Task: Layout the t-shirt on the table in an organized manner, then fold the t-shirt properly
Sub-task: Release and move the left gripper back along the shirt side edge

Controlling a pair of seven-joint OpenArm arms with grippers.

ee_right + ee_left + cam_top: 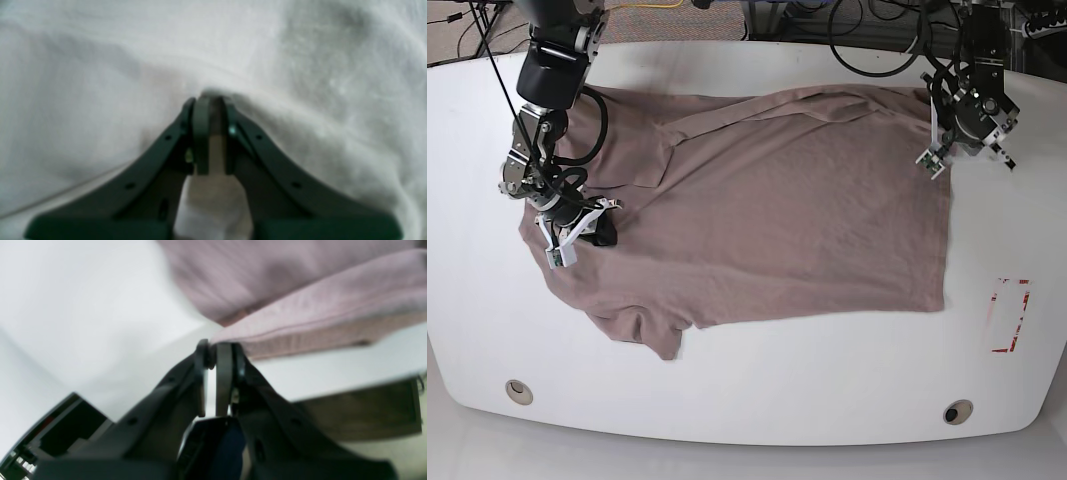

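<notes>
The t-shirt [767, 210] lies spread on the white counter [747, 400]; it looks soft, light and floppy, so edges are best to hold; left fingers [227, 355] pinch its hem; right fingers [200, 116] pinch cloth too.

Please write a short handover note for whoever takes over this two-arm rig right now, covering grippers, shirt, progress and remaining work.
Left gripper: shut on the hem corner of the soft mauve-brown short-sleeved t-shirt, at the far right in the base view.
Right gripper: shut on shirt cloth near the sleeve end, at the left in the base view.
Shirt: spread mostly flat on the glossy white table; the collar end and near sleeve are wrinkled, and the far edge is rolled over.
Done: rough layout.
Left: smooth edges and sleeves, then fold.
</notes>
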